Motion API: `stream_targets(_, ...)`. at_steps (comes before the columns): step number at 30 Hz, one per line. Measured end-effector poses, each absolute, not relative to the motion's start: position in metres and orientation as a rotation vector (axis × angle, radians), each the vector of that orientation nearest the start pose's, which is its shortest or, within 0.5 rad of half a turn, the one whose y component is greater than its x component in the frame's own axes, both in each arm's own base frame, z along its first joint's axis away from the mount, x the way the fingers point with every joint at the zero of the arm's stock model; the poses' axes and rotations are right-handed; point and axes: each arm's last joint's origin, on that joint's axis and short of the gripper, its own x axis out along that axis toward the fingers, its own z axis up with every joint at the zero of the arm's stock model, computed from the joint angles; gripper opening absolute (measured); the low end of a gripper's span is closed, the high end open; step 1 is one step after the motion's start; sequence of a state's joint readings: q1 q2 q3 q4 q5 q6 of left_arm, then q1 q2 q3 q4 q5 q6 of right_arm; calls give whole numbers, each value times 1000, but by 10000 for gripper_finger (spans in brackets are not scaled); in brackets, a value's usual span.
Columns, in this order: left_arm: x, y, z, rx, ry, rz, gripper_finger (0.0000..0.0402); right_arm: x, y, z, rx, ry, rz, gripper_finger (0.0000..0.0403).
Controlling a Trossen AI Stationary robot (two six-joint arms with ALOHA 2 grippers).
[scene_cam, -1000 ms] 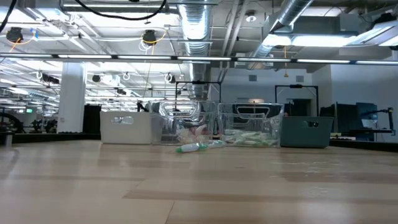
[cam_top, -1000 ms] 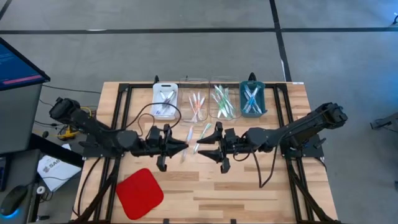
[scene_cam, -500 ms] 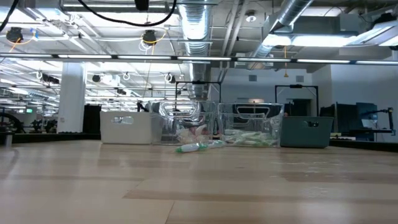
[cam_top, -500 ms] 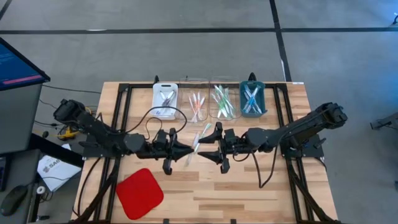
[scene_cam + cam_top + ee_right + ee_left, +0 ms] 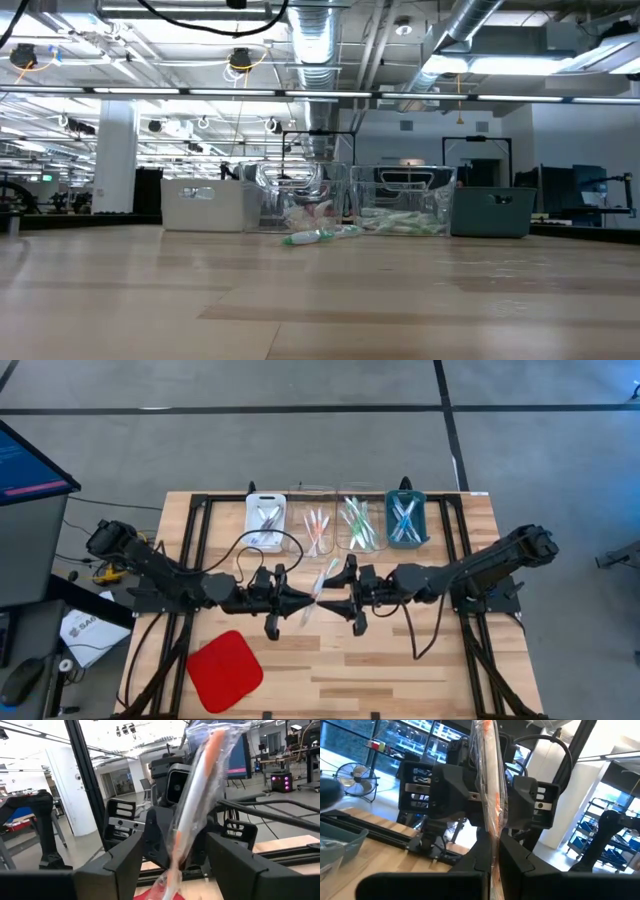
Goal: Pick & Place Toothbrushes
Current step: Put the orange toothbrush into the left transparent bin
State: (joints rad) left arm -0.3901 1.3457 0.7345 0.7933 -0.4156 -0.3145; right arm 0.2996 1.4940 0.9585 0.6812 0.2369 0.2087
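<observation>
No legible text, label, brand, number or sign in any view. Monitor (image 5: pixel 30 465) beyond left arm shows coloured screen lines, unreadable. Paper sheet (image 5: pixel 85 632) beside table bears print, too small to read.

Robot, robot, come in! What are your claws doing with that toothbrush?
Left gripper shut on orange wrapped toothbrush, mid-table. Right gripper open around it, facing. One green toothbrush loose before trays. Nothing blocking.
</observation>
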Motion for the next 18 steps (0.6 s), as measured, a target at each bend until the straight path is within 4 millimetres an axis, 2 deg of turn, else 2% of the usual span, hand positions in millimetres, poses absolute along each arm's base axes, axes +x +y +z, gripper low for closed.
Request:
stream_targets(10, 274, -93, 286, -386, -173, 23, 5, 326, 82, 306, 245, -129, 43, 175)
stream_targets(18, 276, -93, 282, -384, -156, 34, 5, 326, 82, 306, 244, -129, 43, 124)
